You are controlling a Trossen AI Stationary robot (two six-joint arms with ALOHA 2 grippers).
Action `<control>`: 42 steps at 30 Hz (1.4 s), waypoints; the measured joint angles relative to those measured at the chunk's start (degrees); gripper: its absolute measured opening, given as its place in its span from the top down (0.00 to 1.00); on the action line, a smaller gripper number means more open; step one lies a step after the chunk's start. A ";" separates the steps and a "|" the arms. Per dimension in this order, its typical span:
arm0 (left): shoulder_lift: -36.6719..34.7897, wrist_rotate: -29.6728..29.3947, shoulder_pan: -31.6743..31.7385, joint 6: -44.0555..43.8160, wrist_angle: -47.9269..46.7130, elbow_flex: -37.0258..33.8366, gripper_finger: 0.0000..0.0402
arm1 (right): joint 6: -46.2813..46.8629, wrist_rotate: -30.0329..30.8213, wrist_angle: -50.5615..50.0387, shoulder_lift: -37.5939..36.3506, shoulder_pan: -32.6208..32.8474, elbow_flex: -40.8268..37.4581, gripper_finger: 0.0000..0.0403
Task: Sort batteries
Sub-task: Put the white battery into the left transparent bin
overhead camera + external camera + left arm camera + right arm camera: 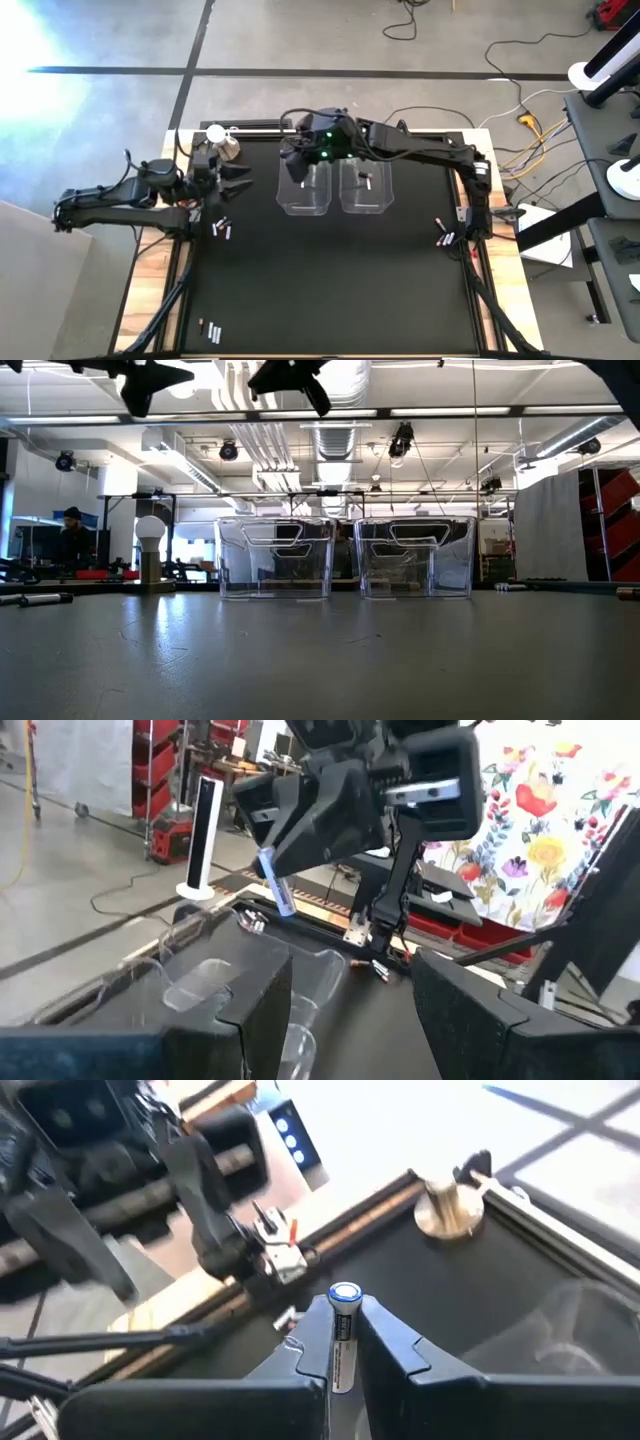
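Two clear plastic bins, a left bin (305,188) and a right bin (367,187), stand side by side on the black table at its far middle. My right gripper (297,160) hangs above the left bin's far left corner, shut on a silvery-white battery (343,1335) with a blue-ringed end. My left gripper (237,180) waits open to the left of the bins, nothing between its fingers (255,1010). A small dark battery (366,180) lies on the right bin's floor. Loose batteries lie on the table at the left (222,226), at the right (445,236) and near the front (212,330). My right gripper pinches the battery's long sides (341,1360) between its two fingers (395,1345). The battery stands crosswise to the fingers at their tips, its blue-ringed end (345,1293) up towards the wrist camera. The fingers slant down from the table's right. The battery (277,890) is lifted clear, above the left bin.
A silver round-topped metal knob with a white ball (222,140) stands at the table's far left corner, just beyond my left gripper. Metal rails run along the table's far edge (260,128). Bare black table lies between the bins and the near edge (330,290).
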 joint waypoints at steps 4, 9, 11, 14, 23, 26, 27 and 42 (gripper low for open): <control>3.42 -0.45 0.73 0.79 5.46 0.00 0.54 | -1.55 0.05 -0.03 1.94 0.40 3.87 0.95; 7.28 -0.42 2.25 2.28 11.51 0.00 0.54 | -3.37 0.02 0.63 2.61 1.29 6.01 0.95; 8.07 0.34 3.28 2.36 13.25 0.00 0.54 | -4.63 0.03 2.37 2.59 2.15 6.44 0.95; 8.90 5.05 5.63 1.67 14.73 0.04 0.54 | -6.25 -0.07 3.07 2.15 3.19 7.15 0.95; 15.84 20.79 11.79 0.92 17.37 4.09 0.56 | -8.09 0.08 2.83 2.07 3.66 7.21 0.95; 17.31 24.21 12.99 0.81 17.66 6.01 0.62 | -8.15 0.07 2.97 2.07 3.79 7.21 0.94; 17.78 24.55 13.30 0.83 17.66 6.49 0.64 | -8.29 0.12 3.01 2.06 3.79 7.21 0.94; 22.30 25.95 16.57 2.51 12.94 11.71 0.95 | -9.25 1.23 1.22 0.20 3.87 7.10 0.83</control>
